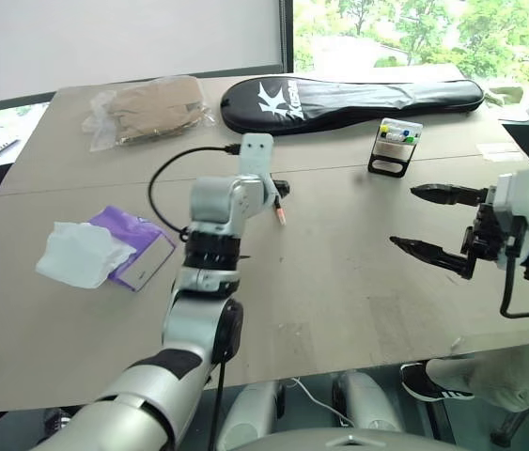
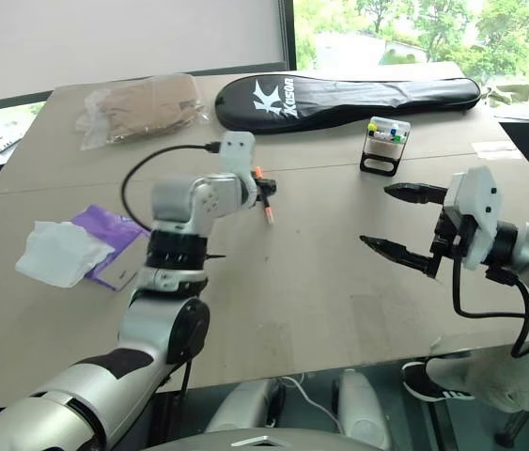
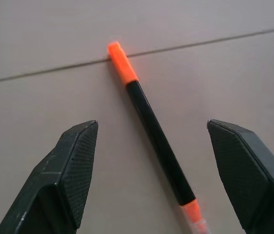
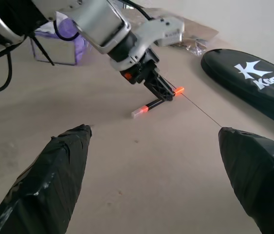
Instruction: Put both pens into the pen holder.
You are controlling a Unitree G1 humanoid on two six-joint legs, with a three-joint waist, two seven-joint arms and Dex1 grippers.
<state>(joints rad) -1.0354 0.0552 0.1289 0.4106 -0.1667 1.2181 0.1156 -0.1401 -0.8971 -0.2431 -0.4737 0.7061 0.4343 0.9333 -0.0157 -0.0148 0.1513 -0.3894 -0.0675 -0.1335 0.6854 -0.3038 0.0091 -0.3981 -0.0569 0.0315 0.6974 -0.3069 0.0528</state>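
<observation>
Lining up on orange pen
My left tool [image 3: 151, 161] wide open, empty, straddling orange pen [image 3: 155, 135]; light, stiff, slick, grab mid-barrel. Right tool [image 1: 431, 224] open, empty.

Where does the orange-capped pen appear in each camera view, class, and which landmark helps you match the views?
Left eye view: orange-capped pen, centre, just past the left gripper.
Right eye view: centre-left.
Left wrist view: lying between the open fingers.
Right wrist view: mid-picture, under the left gripper.
Shared landmark: the table seam at the pen's orange end.
</observation>
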